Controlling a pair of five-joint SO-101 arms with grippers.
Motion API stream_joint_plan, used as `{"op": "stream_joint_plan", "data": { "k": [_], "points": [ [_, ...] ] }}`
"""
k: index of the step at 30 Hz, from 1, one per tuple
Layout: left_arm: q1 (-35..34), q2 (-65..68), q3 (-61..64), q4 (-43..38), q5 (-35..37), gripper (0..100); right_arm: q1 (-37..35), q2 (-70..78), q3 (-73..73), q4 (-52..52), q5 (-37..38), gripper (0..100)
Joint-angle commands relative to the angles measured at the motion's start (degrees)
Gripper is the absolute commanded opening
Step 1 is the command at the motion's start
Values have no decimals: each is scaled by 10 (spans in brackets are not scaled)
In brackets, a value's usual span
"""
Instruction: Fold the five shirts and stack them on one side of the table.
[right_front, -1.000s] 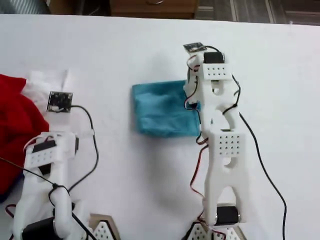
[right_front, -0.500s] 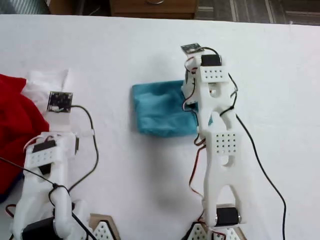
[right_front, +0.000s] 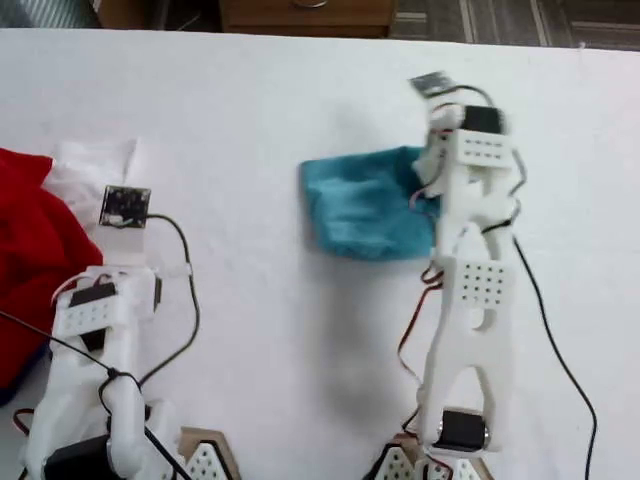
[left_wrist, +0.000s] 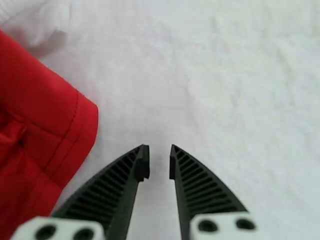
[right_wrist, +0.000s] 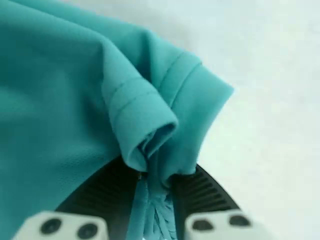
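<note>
Nearest, the left gripper (left_wrist: 159, 162) hangs over bare table (right_front: 250, 330), jaws slightly parted on nothing, just beside the red shirt (right_front: 25, 250). Farther out, the right gripper (right_wrist: 155, 192) is clenched on a bunched edge of the folded teal shirt (right_front: 365, 205), mid-table. Risk: with only 1 pinch point, dragging could pull the folds open, or the hem could slip free.

The right arm (right_front: 468, 285) partly hides the teal shirt (right_front: 360, 205); the red shirt (right_front: 25, 260) is cropped.
</note>
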Motion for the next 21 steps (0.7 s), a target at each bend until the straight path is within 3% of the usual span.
{"op": "stream_joint_plan", "data": {
  "k": [1, 13, 21],
  "points": [
    [10, -15, -1, -12, 3, 97, 57, -31, -59, -25, 35, 20],
    [10, -15, 0, -12, 3, 95, 151, -30, -57, -221, 114, 20],
    [10, -15, 0, -13, 3, 95, 180, -16, -57, -266, 131, 20]
  ]
}}
